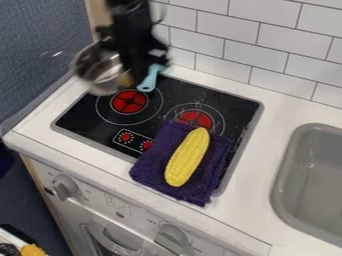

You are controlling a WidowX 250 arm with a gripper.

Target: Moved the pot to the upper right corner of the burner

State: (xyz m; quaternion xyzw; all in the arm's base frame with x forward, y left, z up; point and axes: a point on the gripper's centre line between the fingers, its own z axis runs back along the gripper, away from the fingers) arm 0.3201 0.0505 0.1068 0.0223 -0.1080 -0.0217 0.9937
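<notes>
"Where's the pot [100,75]?"

"Upper left of the stove [177,91], beside the gripper [141,61]."

"Gripped?"

"Yes, though the gripper's a dark blur."

"And nearer us?"

"Corn [187,157] on a purple cloth [151,168], partly over the stove. Sink [284,175] to the right."

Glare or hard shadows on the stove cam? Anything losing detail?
Camera view: light looks soft, no hard-edged shadow across the white counter; bright reflections inside the metal pot; small pale flecks on the black cooktop; short white streak on the blue wall; black arm reads near-silhouette, little surface detail.
</notes>
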